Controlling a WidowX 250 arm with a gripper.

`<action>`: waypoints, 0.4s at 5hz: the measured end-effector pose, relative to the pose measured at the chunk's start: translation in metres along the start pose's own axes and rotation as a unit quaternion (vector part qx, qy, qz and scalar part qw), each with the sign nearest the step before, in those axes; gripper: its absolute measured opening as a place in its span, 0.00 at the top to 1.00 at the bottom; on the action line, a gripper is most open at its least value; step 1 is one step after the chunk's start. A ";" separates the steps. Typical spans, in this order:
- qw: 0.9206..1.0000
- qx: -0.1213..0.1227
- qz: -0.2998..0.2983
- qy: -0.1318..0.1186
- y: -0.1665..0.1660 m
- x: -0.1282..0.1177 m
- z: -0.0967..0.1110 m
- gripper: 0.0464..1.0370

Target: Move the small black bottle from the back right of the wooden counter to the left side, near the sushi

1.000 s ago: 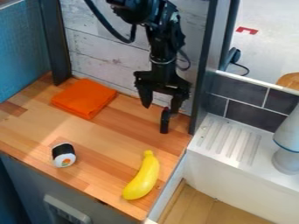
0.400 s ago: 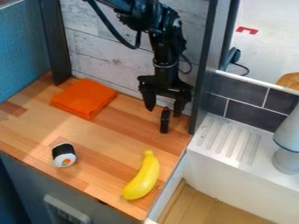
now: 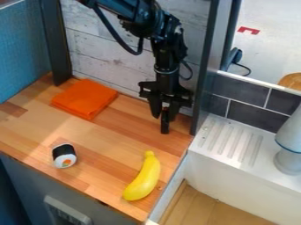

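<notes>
Black gripper [image 3: 164, 117] — now closing around slim object [image 3: 165, 127]

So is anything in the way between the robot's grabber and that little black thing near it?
Nothing that I can see. The gripper is right at the top end of the little black thing. The yellow banana, toy sushi roll and orange cloth are all away from that spot.

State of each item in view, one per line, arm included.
Gripper: pointing down, at the small black object
Small black object: on the counter; standing upright
Orange cloth: folded, flat
Toy sushi roll: on its side, patterned end facing front
Banana: unpeeled, lying down
Grey object: on white ledge, cut off by view's edge
</notes>
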State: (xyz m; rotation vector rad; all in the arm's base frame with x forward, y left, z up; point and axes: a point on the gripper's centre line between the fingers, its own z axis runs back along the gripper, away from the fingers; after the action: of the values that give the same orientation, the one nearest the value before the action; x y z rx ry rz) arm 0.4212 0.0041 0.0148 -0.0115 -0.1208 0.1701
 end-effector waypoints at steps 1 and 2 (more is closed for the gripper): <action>1.000 0.001 -0.004 0.005 0.000 -0.001 0.001 0.70; 1.000 0.000 0.012 -0.004 0.005 -0.010 0.010 0.70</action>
State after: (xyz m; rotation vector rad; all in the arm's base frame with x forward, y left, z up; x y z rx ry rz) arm 0.4090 0.0078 0.0236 -0.0125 -0.1285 0.1947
